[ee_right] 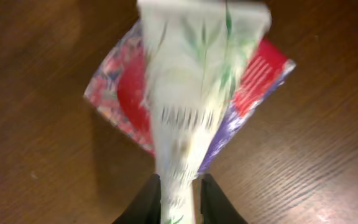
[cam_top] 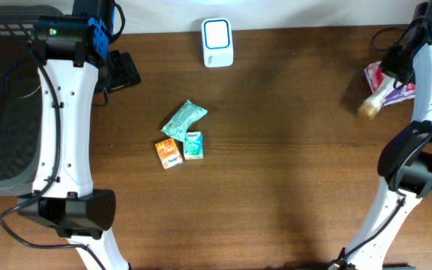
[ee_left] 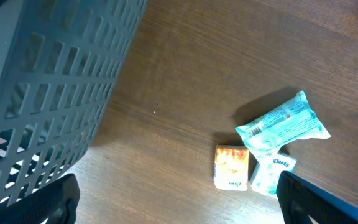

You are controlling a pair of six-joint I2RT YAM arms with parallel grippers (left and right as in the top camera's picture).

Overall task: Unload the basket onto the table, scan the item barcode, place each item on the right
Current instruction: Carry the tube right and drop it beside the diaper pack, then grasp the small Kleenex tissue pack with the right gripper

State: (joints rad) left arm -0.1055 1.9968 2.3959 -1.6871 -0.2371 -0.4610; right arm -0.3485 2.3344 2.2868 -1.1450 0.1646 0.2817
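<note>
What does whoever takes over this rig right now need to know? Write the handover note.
Left tool: open, empty, beside the dark plastic mesh basket.
Right tool: shut on a blurred white-and-green striped soft packet, above a red-and-purple flat packet at the right side of the brown wooden table.
White rectangular scanner: far edge, centre.
Teal foil packet, small orange pack and green tissue pack: together mid-table.
Done: one item picked up.
Left: no scan evident; likely set the held packet down.

Dark slatted basket (cam_top: pixel 6 112) at left edge of wooden table (cam_top: pixel 291 150); orange pack (cam_top: pixel 169 153) beside green pack (cam_top: pixel 193 145) mid-table.
</note>
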